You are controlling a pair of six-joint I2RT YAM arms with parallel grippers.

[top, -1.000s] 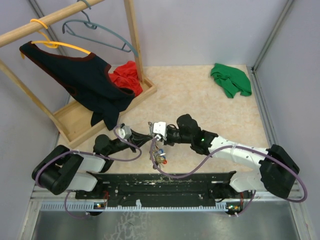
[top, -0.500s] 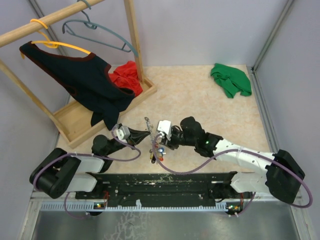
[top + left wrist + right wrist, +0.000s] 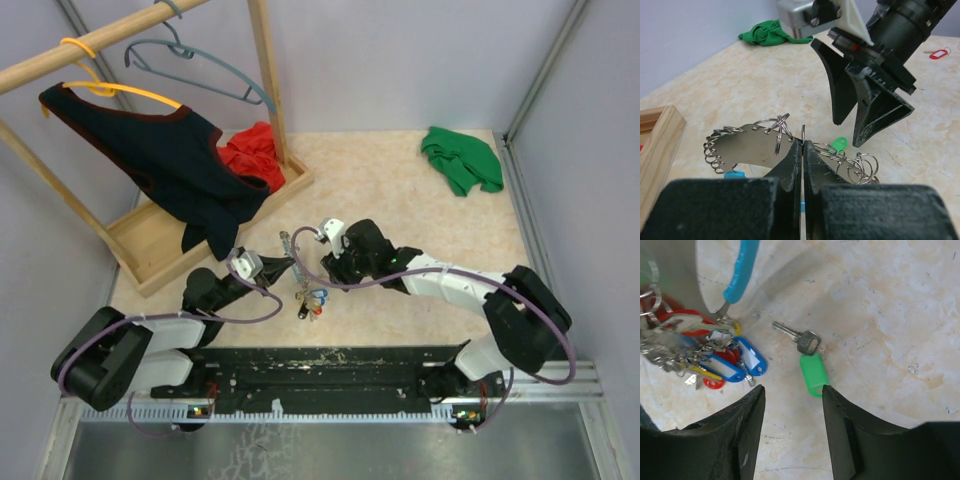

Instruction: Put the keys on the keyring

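2 end effectors, 2 keys, 1 keyring.

Left end effector (image 3: 803,150): jaws fully closed, pinching the keyring (image 3: 742,146) at its silvery part. The loop stands up off the tabletop (image 3: 400,190), small coiled rings along its edge.

Right end effector (image 3: 792,389): jaws apart, roughly mid-width, nothing held. It sits just beside the left one, tips pointing down. In its wrist view the green key (image 3: 811,371) lies flat on the tabletop just beyond the gap between the tips, the low end of its tag next to one tip. Can't tell if they touch.

Keyring's light-blue segment (image 3: 742,267) hangs down to the tags (image 3: 720,357), which rest on the tabletop near the green key but apart from it. I count at least 2 blue and 1 yellow; the reds are partly hidden, so no count there.

Red key (image 3: 938,53): loose on the tabletop, well apart, on the far side of the right arm.

Further out:
- 1 green cloth (image 3: 460,160) at the far right.
- 1 wooden rack (image 3: 268,90) at the left with 2 hangers.
- The yellow hanger (image 3: 110,88) carries 1 black top (image 3: 160,160).
- The grey hanger (image 3: 200,62) is bare.
- 1 red cloth (image 3: 255,155) on the rack base.
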